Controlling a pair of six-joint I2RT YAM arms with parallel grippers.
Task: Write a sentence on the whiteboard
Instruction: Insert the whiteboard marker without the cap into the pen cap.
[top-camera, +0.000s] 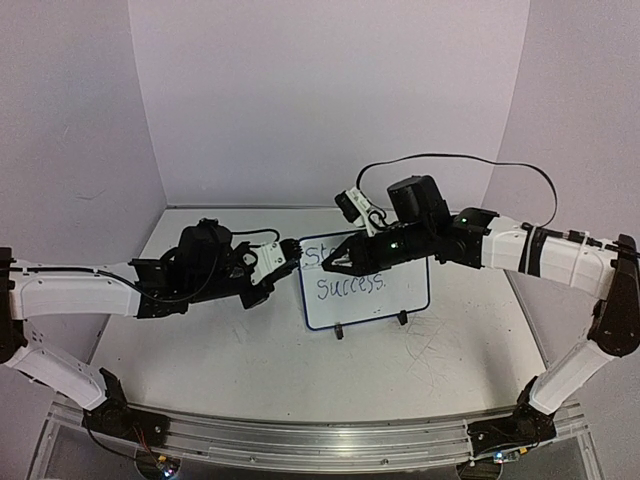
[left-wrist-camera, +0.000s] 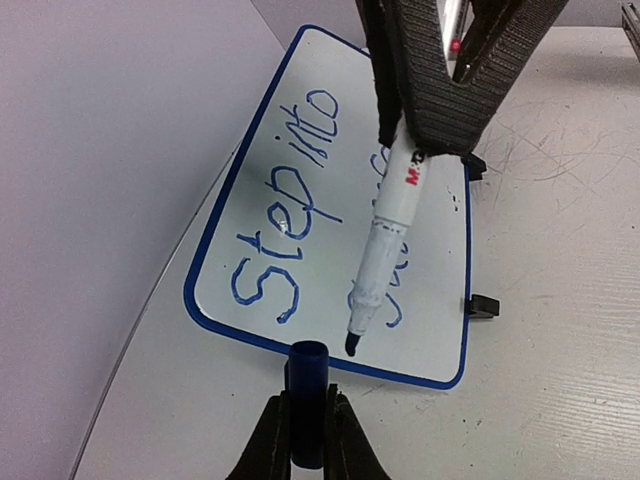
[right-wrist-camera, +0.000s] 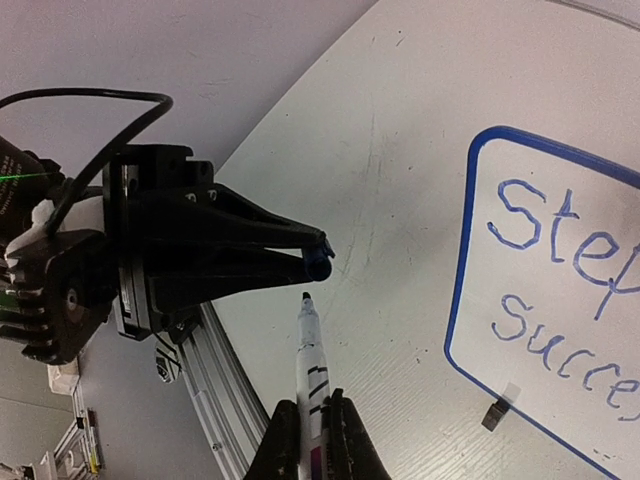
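Two robot arms meet over a white desk (top-camera: 200, 345).

From the left: the L arm's black two-finger claw (top-camera: 291, 248) is closed nearly all the way on a small dark-blue plastic marker cap (left-wrist-camera: 308, 368), mouth toward the marker. Just beside the cap, not touching, is the dark tip of a white-barrelled dry-erase marker (left-wrist-camera: 384, 235). It is pinched tight in the R arm's black claw (top-camera: 330, 263).

Below and R of both claws, near desk centre, lies the small white whiteboard w/ thin dark-blue rounded frame (top-camera: 408, 302) and black feet. The handwritten blue sentence (top-camera: 350, 286) reads "Step into" over "Success."

Writing looks done; the likely next step is recapping.

Risks:
- The tip sits a bit to one side of the cap mouth. A straight push could hit the rim, ink the claw, or twist the cap out of its grip.
- Both claws hang close to the board's L edge. A low swing could shift it or smudge the words.

Views:
- Only the L wrist view shows "into" and the barrel's red print, but the marker hides part of line two.
- The R wrist view shows the L claw side-on and cuts off the board's R side.
- The top view shows all of "Success."; the R claw covers much of line one.
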